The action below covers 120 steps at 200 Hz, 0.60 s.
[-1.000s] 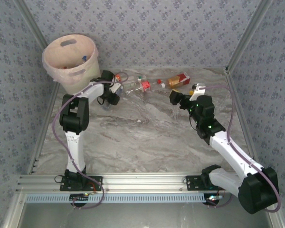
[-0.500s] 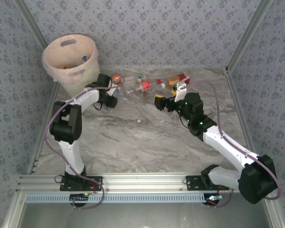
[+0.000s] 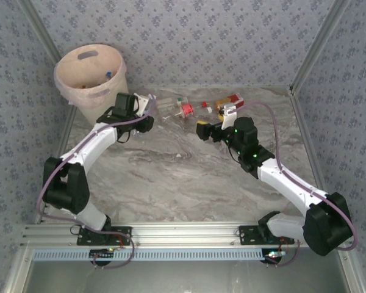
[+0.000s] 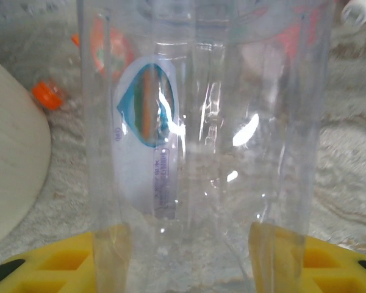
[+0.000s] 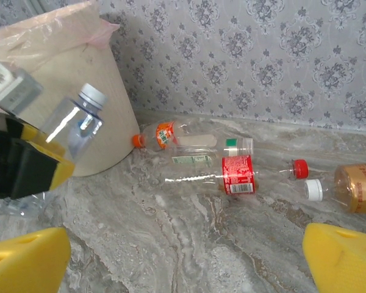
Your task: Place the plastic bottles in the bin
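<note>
Two grippers: left gripper (image 4: 189, 268) clamps a clear bottle (image 4: 201, 122) beside the bin (image 3: 107, 85), ready for dropping in, while right gripper (image 5: 189, 256), spread wide and empty, faces the other bottles (image 5: 235, 174) lying by the far wall (image 5: 280, 55)

I see a bottle (image 4: 201, 134) of clear, glossy plastic with shiny glints. The bin (image 3: 91, 79) looks matt cream plastic; the table (image 3: 183, 183) smooth and marbled; the yellow pads (image 5: 344, 259) matt and foam-like.
</note>
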Motion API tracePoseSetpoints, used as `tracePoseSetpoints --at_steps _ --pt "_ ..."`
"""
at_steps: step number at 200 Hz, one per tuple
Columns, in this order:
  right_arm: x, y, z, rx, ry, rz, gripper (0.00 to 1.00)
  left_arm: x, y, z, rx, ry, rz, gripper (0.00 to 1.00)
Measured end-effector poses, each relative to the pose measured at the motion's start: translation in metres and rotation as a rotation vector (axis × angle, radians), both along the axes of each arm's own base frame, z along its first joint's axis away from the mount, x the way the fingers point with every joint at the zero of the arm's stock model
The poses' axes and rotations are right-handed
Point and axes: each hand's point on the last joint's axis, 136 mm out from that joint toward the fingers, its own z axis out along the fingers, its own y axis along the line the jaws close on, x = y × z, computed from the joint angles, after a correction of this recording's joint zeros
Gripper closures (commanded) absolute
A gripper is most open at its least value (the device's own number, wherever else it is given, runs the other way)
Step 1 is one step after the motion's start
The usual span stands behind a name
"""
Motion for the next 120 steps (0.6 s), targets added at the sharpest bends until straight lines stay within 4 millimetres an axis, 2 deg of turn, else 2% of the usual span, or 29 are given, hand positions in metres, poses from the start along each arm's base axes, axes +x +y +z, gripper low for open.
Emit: tracePoseSetpoints --at_steps 27,79,120 --pt "0.001 0.002 0.005 0.012 -0.020 0.002 0.00 -0.002 -0.007 0.036 -0.063 -0.080 -0.029 0.48" --pt "0.003 0.001 0.010 0.024 -0.038 -0.006 0.00 0.010 -0.026 0.109 -0.178 -0.248 -0.097 0.48" --pt "0.005 0.000 0.015 0.033 -0.059 -0.019 0.00 0.015 -0.030 0.160 -0.250 -0.394 -0.096 0.48"
